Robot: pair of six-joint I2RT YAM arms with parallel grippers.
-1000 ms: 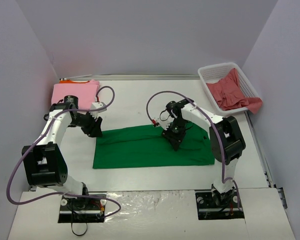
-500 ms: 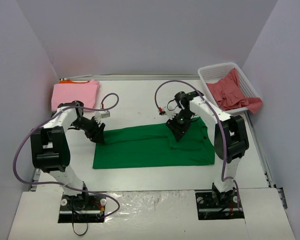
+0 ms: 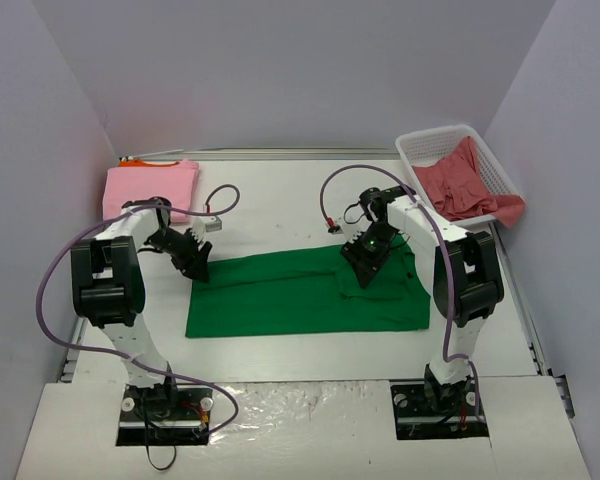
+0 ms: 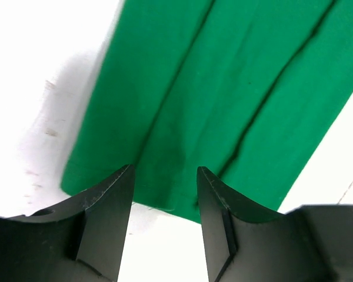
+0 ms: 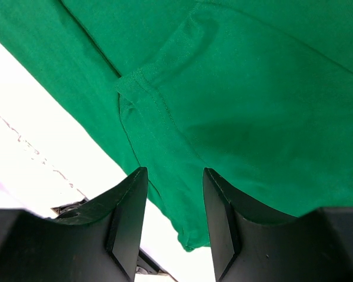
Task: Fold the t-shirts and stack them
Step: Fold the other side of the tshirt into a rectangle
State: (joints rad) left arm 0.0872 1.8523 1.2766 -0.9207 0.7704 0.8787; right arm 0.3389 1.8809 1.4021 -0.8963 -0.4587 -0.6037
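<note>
The bright green t-shirt point(image 3: 300, 293) lies folded into a long flat band on the table's middle. My left gripper point(image 3: 197, 266) is open and empty over the band's far left corner; the left wrist view shows green cloth point(image 4: 223, 88) ahead of the fingertips point(image 4: 115, 188). My right gripper point(image 3: 365, 272) is open and empty over the band's far right part, above a sleeve hem point(image 5: 142, 88). The folded pink t-shirt point(image 3: 150, 186) lies at the far left on an orange one point(image 3: 132, 161). The coral red t-shirt point(image 3: 463, 184) hangs crumpled out of the basket.
The white lattice basket point(image 3: 458, 160) stands at the far right corner. Purple cables loop over both arms. Grey walls close in the left, back and right sides. The arm bases are at the near edge.
The left gripper has moved down toward the left corner of the green band, the right one slightly right and back. The shirt has not moved.
</note>
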